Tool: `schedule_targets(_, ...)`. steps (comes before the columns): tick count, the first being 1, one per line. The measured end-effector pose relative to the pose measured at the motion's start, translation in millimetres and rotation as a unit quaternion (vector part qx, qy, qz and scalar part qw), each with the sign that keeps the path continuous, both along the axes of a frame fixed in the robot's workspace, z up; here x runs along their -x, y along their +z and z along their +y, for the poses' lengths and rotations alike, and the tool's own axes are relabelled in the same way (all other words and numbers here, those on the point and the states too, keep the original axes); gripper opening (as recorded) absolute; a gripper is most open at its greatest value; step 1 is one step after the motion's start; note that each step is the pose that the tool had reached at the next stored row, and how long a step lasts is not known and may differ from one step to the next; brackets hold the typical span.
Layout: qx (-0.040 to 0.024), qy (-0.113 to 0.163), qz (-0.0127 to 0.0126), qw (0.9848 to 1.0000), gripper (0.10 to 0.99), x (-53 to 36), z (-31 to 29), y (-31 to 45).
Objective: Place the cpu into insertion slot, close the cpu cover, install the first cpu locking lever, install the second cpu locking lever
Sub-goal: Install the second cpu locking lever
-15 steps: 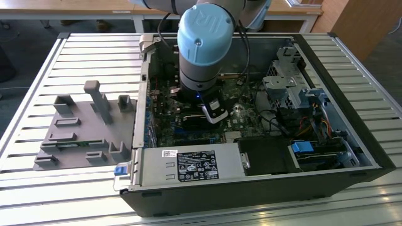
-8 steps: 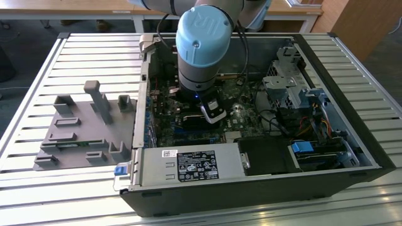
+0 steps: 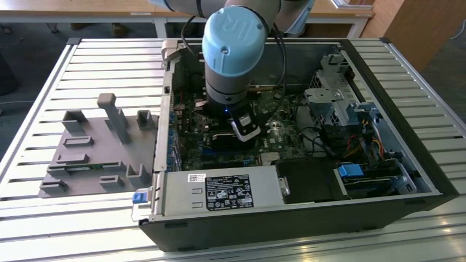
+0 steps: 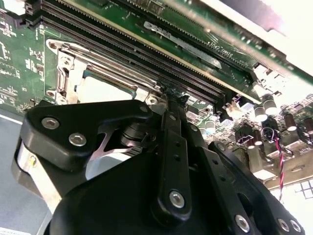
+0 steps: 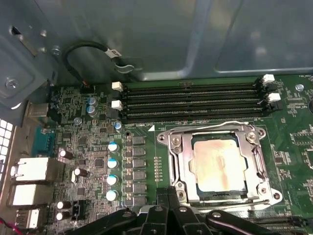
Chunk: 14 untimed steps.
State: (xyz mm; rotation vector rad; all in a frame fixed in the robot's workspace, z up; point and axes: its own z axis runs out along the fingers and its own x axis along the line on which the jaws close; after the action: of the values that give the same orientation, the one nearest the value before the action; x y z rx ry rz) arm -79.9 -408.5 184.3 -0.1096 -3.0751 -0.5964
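I have the arm (image 3: 231, 49) reaching down into the open computer case (image 3: 306, 218), which lies on its side on a slatted metal table (image 3: 43, 218); a grey fixture tray (image 3: 95, 158) sits on the table toward the exterior view's left, apart from the case.

In the first wrist view I see the cpu (image 5: 218, 166) seated flat in the insertion slot (image 5: 195, 197), its silvery top showing a faint tan stain; the cpu cover (image 5: 177, 164) lies closed around it, its square window framing the chip; a thin wire lever (image 5: 215, 125) runs along the cover's edge nearest the memory slots (image 5: 190, 100), and another wire lever (image 5: 230, 205) lies along the opposite edge, next to the gripper. Whether either lever is fully hooked I cannot tell from here.

The gripper (image 5: 171, 196) hangs just beside the socket at a corner, close to a second bank of memory slots; in the first wrist view its black fingers stand pressed together with nothing between them; in the second wrist view the fingertips (image 4: 173, 98) taper to a joined point close above the board beside the cover's corner (image 4: 146, 95); I cannot tell whether they touch the board or the lever.

The green motherboard (image 5: 88, 147) carries a row of small capacitors (image 5: 112, 171) well to one side of the socket.
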Motion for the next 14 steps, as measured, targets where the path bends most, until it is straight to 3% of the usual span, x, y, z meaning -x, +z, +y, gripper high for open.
schedule_targets(14, 0.0043, 0.0, -0.0001, 1.0, 0.122, 0.2, -2.3, -0.2)
